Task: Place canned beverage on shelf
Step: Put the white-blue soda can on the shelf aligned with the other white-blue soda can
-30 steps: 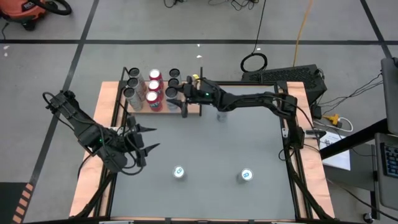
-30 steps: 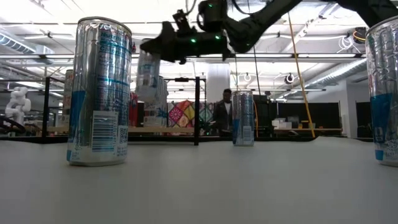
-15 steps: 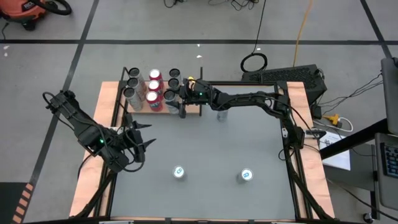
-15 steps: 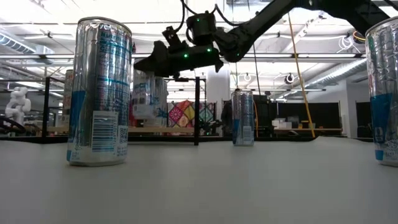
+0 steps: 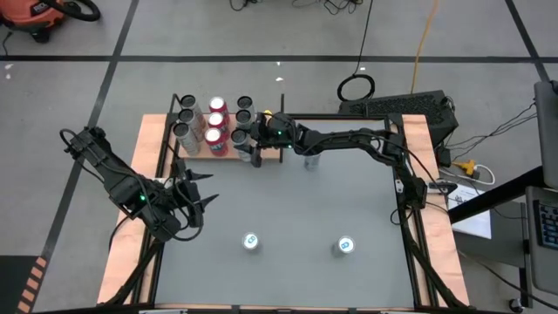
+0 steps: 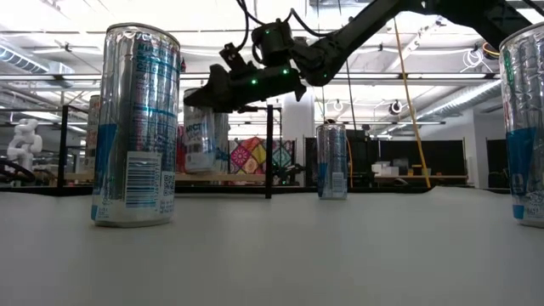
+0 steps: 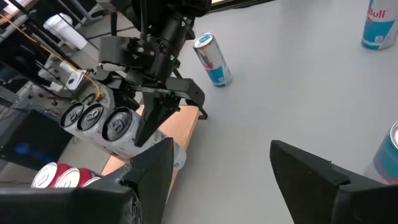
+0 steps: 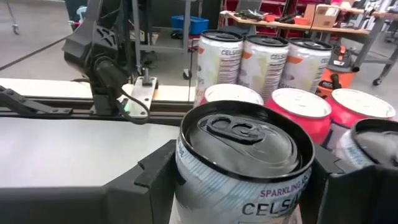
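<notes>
The shelf (image 5: 228, 139) at the table's far-left corner is mostly hidden under cans. The right gripper (image 5: 248, 139) pinches a can (image 8: 244, 163) at its near-right edge; whether it touches the board is unclear. The left gripper (image 5: 202, 194), spread, waits near the left edge.

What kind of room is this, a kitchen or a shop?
Neither, most likely a robot lab or workshop: a robot arm works over a grey table, cables lie on the concrete floor, and workbenches fill the hall behind.
</notes>
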Available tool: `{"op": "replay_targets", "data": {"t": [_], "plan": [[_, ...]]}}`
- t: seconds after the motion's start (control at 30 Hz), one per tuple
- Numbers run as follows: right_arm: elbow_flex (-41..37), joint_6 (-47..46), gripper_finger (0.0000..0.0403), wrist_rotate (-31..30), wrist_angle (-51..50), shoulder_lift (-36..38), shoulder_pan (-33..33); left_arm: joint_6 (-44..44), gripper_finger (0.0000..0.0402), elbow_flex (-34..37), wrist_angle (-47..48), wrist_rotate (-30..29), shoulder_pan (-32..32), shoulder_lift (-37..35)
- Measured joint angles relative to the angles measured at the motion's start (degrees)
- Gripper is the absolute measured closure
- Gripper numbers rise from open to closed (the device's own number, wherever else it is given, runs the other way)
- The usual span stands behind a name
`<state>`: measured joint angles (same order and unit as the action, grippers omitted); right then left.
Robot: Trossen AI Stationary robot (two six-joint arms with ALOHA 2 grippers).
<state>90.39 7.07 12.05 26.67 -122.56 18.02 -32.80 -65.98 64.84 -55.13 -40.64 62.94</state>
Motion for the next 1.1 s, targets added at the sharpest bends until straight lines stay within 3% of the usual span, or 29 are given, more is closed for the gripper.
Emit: {"op": "replay_targets", "data": {"t": [1.1], "plan": [[0.0, -1.8, 0.0200, -1.3, -1.6, 0.1, 1.6, -1.3, 0.0144, 0.0, 0.2, 0.5, 0.0, 0.0]]}}
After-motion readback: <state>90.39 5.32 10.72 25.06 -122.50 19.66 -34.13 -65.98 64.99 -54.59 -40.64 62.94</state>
